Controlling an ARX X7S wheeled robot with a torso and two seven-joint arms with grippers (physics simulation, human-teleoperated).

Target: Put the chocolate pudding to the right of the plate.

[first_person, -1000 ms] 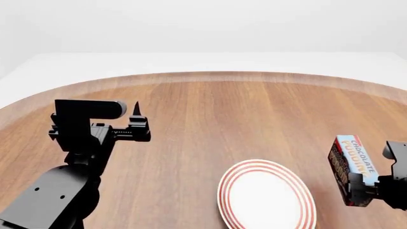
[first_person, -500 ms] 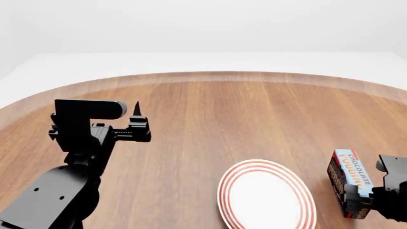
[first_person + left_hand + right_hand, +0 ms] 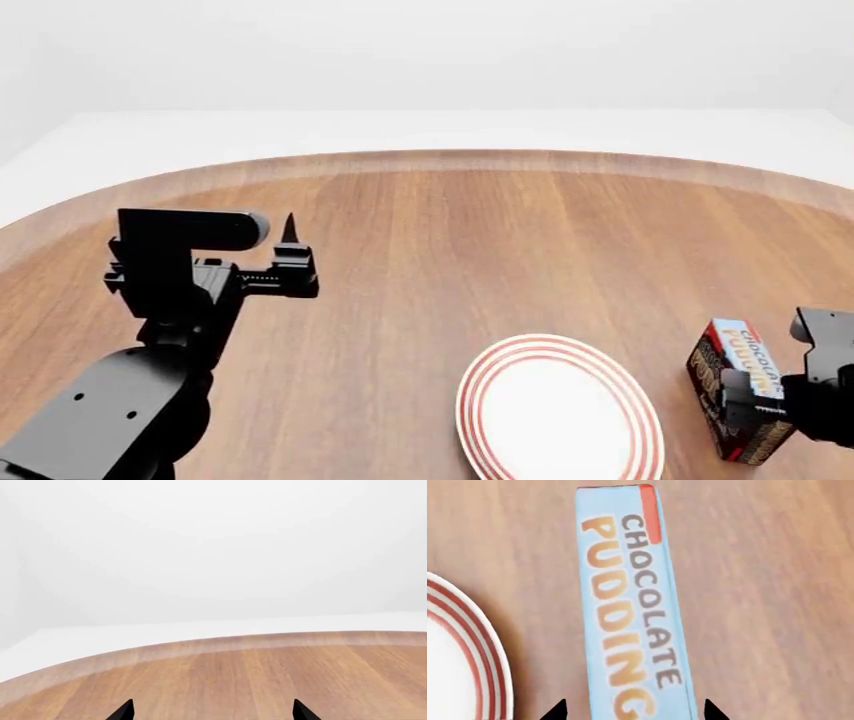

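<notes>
Just beside the plate (image 3: 561, 415), on its right, I have the chocolate pudding (image 3: 742, 400) pinched in my right hand (image 3: 767, 415) — low over the desk (image 3: 507, 250), though I cannot tell whether its base is touching the wood. I am gripping it by the dark sides with the blue lettered top facing up, so it should settle standing on its base. From the right wrist view the carton (image 3: 634, 610) sits apart from the plate's red rings (image 3: 474, 630), with a strip of bare wood between them — enough, I judge, that letting go won't knock the rim. My left hand (image 3: 287, 262) hangs spread and empty, parked well apart on the far side so it stays out of the way.
</notes>
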